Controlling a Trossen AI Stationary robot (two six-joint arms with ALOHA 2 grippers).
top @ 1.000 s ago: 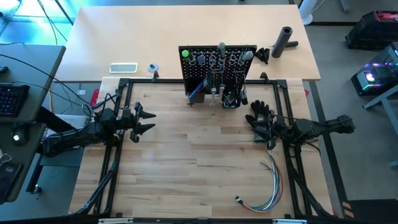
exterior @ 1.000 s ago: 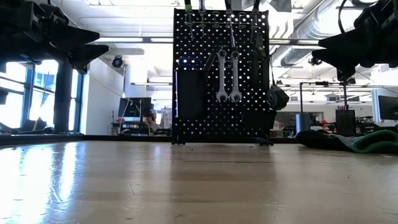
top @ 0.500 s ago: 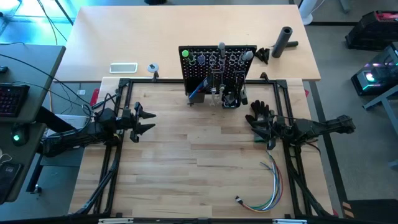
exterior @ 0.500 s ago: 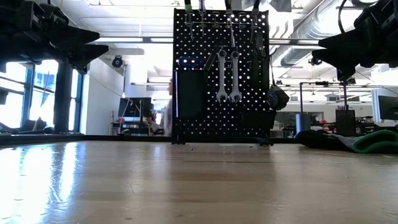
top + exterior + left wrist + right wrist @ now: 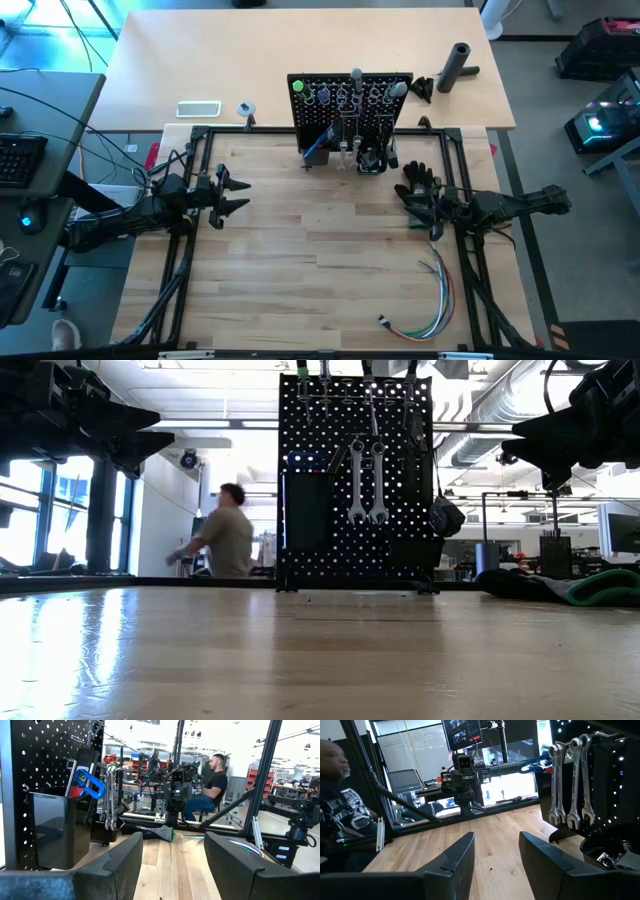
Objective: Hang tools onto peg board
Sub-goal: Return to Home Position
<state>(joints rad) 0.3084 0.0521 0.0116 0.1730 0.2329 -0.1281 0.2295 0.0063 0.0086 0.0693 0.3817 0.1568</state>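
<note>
The peg board (image 5: pixel 350 110) stands upright at the far middle edge of the wooden table (image 5: pixel 320 280). Tools hang on its front. In the low view two silver wrenches (image 5: pixel 366 482) hang side by side near its centre. In the left wrist view a black bin (image 5: pixel 50 827) is fixed on the board, and a blue tool (image 5: pixel 89 782) shows just beside the bin's upper edge.

The left gripper (image 5: pixel 243 195) is at the left side of the table, well apart from the board. Its fingers (image 5: pixel 120 862) are partly open, with only bare table between them; it holds nothing and touches nothing.

The right gripper (image 5: pixel 430 212) is at the right side, also apart from the board. Its fingers (image 5: pixel 457 857) are spread the same way and are empty. From above it lies just beside a black glove (image 5: pixel 415 185), perhaps partly over it; I cannot tell whether they touch.

A bundle of coloured wires (image 5: pixel 435 300) lies on the table near the right arm. A black cylinder (image 5: pixel 458 65) lies on the lighter table behind the board. A person (image 5: pixel 225 538) is in the room beyond.
</note>
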